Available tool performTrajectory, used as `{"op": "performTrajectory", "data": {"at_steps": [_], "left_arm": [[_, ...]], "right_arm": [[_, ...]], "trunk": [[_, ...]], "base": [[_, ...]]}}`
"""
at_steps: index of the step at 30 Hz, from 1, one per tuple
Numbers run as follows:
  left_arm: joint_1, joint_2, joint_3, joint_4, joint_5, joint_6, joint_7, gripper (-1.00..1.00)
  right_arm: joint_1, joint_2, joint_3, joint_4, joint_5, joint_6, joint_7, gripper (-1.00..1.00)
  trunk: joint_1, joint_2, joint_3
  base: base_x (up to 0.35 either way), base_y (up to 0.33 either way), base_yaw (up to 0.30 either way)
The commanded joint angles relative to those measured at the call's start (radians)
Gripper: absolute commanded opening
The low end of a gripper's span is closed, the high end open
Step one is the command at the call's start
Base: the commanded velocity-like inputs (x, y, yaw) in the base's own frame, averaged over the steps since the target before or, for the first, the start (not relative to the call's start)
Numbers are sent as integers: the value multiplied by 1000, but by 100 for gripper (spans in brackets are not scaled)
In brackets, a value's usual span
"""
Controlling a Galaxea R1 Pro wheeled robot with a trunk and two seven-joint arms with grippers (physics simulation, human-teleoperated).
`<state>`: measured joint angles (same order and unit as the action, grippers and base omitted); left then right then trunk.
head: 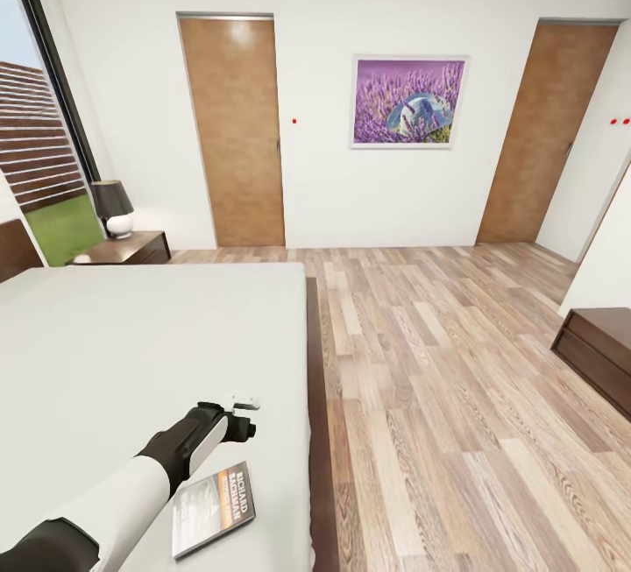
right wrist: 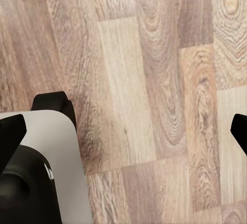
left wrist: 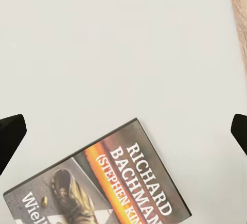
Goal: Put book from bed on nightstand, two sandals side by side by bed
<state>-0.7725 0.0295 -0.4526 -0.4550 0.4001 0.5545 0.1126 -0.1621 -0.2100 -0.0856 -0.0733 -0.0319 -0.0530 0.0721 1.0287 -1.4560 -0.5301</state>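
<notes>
A white-walled bedroom with plank floor is seen. The book lies flat on the bed, at six o'clock near the mattress edge. The left hand, fingers spread apart, should be lowered squarely over one book edge. "RICHARD BACHMAN (STEPHEN KIN" is legible on the cover. The right hand hangs parted over floor.

Bare mattress is seen on every side of the book on the bed. The nightstand top is partly taken by a lamp.
</notes>
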Motion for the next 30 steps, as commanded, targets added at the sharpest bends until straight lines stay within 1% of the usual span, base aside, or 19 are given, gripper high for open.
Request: {"op": "performTrajectory", "data": {"at_steps": [1, 12, 18, 30], "left_arm": [[-1, 1, -8, -2, 10, 4, 8, 100], [-1, 2, -9, -2, 9, 5, 7, 100], [-1, 3, -9, -2, 8, 5, 7, 100], [-1, 4, -9, -2, 8, 4, 7, 100]], "right_arm": [[-1, 0, -8, 1, -3, -4, 6, 100], [0, 0, -7, -11, -3, -4, 6, 100], [-1, 0, -6, -21, -3, -3, 6, 100], [-1, 0, -5, -26, -3, -3, 6, 100]], "trunk": [[4, -8, -4], [46, -85, -39], [46, -85, -39], [92, -169, -76]], "base": [[0, 0, 0], [0, 0, 0], [0, 0, 0], [0, 0, 0]]}}
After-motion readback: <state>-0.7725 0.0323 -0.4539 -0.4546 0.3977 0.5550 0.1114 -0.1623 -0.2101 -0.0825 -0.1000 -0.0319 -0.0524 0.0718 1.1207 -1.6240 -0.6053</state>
